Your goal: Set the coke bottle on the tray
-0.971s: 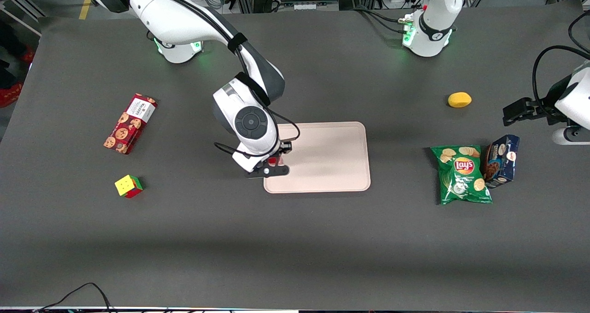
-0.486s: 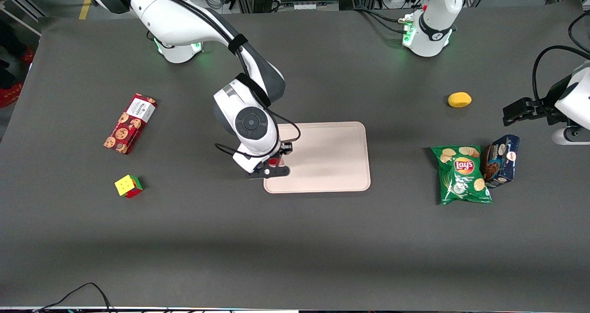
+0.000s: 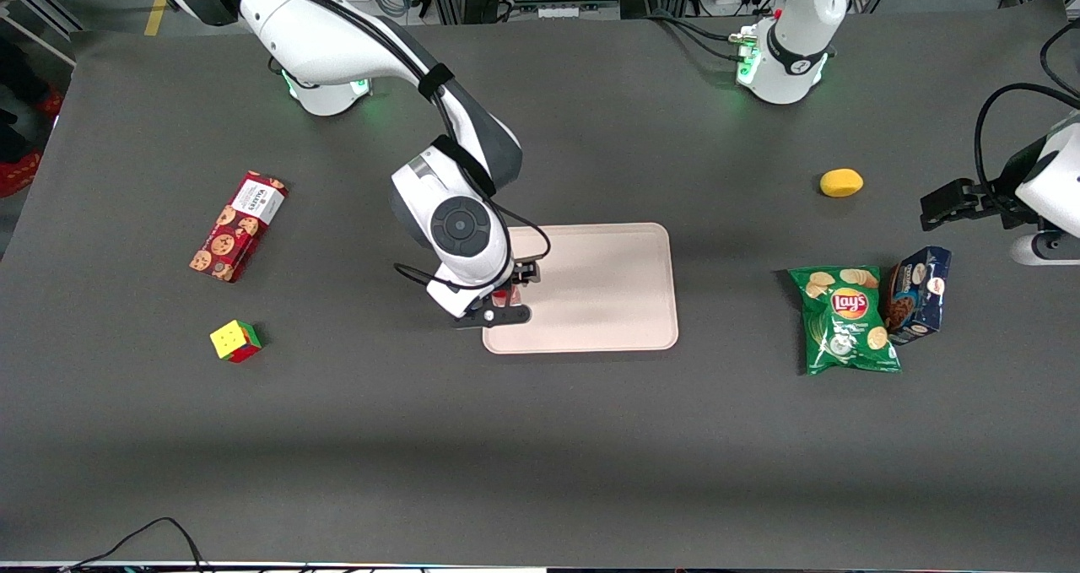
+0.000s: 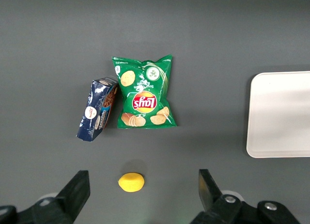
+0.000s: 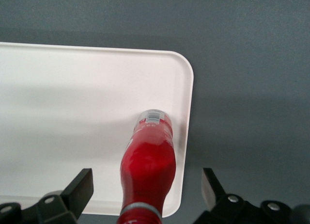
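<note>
The coke bottle (image 5: 147, 156), red with a grey band near its neck, stands on the tray (image 5: 72, 98) close to a rounded corner. My right gripper (image 5: 146, 181) is open around it, and both black fingers (image 5: 81, 187) stand well clear of its sides. In the front view the wrist hides most of the bottle (image 3: 503, 297), leaving only a sliver of red between the fingers of the gripper (image 3: 513, 293). That spot is at the edge of the pale tray (image 3: 607, 286) nearest the working arm's end. The tray's rim (image 4: 281, 112) also shows in the left wrist view.
A red cookie box (image 3: 238, 226) and a colour cube (image 3: 235, 340) lie toward the working arm's end. Toward the parked arm's end are a green Lay's bag (image 3: 846, 320), a blue cookie box (image 3: 918, 294) and a yellow lemon (image 3: 841, 182).
The wrist and fingers have shifted only a few pixels. The bottle stays at the same spot on the tray.
</note>
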{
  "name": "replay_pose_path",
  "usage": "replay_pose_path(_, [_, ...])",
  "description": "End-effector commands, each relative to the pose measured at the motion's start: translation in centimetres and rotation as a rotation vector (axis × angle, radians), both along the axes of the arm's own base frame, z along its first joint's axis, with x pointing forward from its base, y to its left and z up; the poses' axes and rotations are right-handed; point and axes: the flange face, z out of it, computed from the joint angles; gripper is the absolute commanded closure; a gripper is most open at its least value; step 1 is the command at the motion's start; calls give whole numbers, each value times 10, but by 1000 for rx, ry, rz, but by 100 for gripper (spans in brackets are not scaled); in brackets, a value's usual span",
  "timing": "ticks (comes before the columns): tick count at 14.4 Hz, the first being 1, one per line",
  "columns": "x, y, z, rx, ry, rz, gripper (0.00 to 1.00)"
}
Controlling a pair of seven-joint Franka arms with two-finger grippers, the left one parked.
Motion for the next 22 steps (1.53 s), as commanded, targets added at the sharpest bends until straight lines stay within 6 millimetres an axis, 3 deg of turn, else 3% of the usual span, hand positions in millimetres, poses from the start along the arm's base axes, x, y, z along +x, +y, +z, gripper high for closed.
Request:
replay_pose_path(1, [4,6,-1,-6,-21,-13,0])
replay_pose_path(3, [4,6,0,-1,-18,-18,0])
replay_pose_path(5, [8,5,26,20,-50,-9,0])
replay_pose_path(9, [-2,-17,147,56,-111,23,0])
replay_pose_path(12, [-11,-73,231,39,-98,85,0])
replay_pose_path(15, [-29,-142,293,4,-45,119,0])
replay_pose_path(17, [-58,-169,312,-5,-10,102,0])
replay_pose_path(20, [-75,-234,297,27,-58,16,0])
replay_pose_path(22, [-74,-272,288,27,-58,-52,0])
